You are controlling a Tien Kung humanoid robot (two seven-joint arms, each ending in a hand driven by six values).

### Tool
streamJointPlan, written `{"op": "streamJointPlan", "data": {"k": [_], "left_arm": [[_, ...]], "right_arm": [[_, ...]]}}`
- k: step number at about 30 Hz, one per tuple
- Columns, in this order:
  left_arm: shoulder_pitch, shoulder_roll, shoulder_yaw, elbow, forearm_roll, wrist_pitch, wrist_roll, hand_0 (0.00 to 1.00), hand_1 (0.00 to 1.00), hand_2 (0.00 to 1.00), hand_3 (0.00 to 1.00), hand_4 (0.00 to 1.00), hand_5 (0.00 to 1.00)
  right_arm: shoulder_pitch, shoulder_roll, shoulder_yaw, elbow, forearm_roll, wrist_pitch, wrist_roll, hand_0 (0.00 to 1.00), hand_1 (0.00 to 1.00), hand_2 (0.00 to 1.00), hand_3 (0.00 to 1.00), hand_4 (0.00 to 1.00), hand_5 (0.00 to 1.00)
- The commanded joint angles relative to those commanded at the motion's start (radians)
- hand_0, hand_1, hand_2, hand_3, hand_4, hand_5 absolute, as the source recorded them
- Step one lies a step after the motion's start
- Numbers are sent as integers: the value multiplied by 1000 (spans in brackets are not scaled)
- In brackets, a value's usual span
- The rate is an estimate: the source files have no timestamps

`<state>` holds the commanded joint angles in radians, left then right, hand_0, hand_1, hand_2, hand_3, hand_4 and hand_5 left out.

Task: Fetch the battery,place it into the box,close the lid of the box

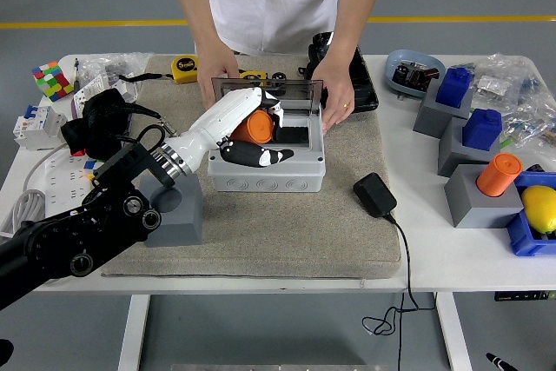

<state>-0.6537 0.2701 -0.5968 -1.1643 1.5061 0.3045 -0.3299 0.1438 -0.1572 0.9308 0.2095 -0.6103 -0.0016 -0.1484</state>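
My left hand (261, 132) is shut on the orange cylindrical battery (256, 126) and holds it over the open top of the light grey box (269, 175) in the middle of the beige mat. The box's clear lid (287, 91) stands upright at its far side. A person at the far side of the table holds the box steady, one hand (217, 71) at its left rear corner and the other hand (334, 97) on its right side. The grey block (178, 215) that the battery came from sits left of the box, partly hidden by my arm. My right arm is out of view.
A black power adapter (375, 195) with its cable lies right of the box. Grey blocks with blue and orange pieces (498, 174) stand at the right, beside a lemon (540, 208) in a blue tray. A tape measure (184, 68), a colour cube (52, 80) and black clutter sit at the back left.
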Motion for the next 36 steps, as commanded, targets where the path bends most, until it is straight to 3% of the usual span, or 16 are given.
{"op": "streamJointPlan", "data": {"k": [7,25,36], "left_arm": [[-26,-32,13,75,103,45,20,39,34,148,240,765,2],[-124,-148,59,249,188,82,196,39,50,165,264,740,2],[-124,-171,77,288,199,111,239,62,103,204,312,787,2]], "right_arm": [[1,2,-4,1,3,-2,1,652,672,690,580,951,556],[0,4,-20,0,15,-1,1,652,672,690,581,951,557],[-2,4,-25,0,17,-1,1,651,672,690,581,950,556]]}}
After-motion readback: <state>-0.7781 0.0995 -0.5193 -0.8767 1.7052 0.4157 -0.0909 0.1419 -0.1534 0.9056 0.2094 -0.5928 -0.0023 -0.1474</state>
